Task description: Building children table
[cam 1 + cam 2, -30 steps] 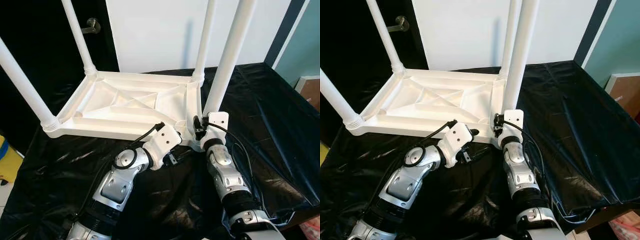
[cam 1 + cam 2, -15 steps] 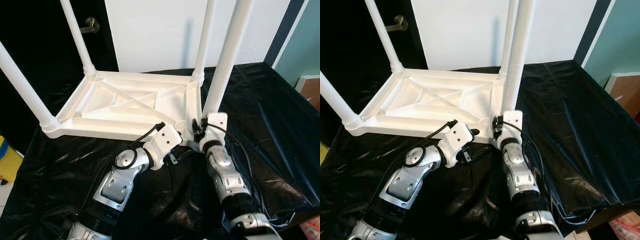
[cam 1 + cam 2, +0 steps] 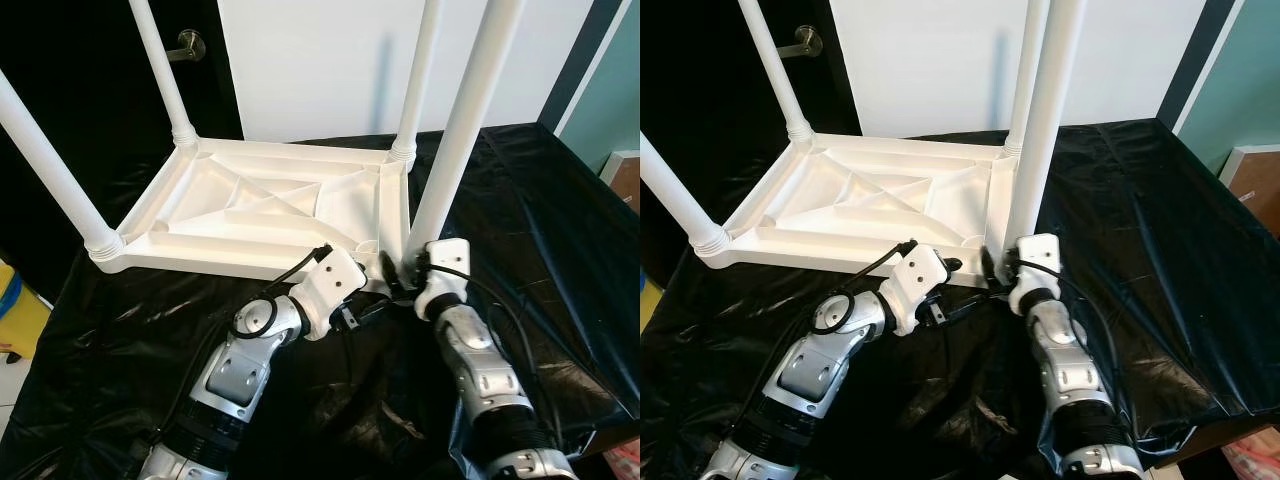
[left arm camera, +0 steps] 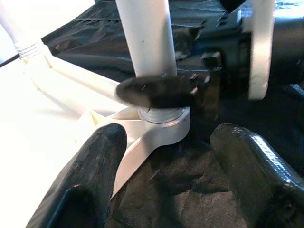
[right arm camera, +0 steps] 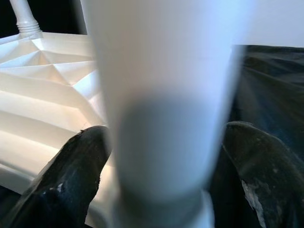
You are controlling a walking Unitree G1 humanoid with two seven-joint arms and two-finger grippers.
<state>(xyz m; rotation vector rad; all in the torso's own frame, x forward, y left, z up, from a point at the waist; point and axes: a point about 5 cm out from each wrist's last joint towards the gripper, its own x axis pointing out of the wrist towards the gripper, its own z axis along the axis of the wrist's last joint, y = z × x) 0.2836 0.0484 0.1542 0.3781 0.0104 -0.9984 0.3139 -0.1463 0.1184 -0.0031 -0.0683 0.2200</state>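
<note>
While upturned white table (image 3: pixel 270 215) lies on black sheet (image 3: pixel 540 220), right gripper (image 3: pixel 398 268) fingers straddle near-right leg (image 3: pixel 455 130) base; left gripper (image 4: pixel 166 156) spread wide, empty, beside socket.

Upturned white table (image 3: pixel 260 215) on black sheeting (image 3: pixel 540 220)

One upturned tabletop (image 3: pixel 260 215), four legs (image 3: pixel 455 140), two grippers (image 3: pixel 372 300).

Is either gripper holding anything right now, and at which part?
The right gripper brackets the near-right table leg low down, just above its socket; actual contact cannot be told. The left gripper is open, holding nothing.
</note>
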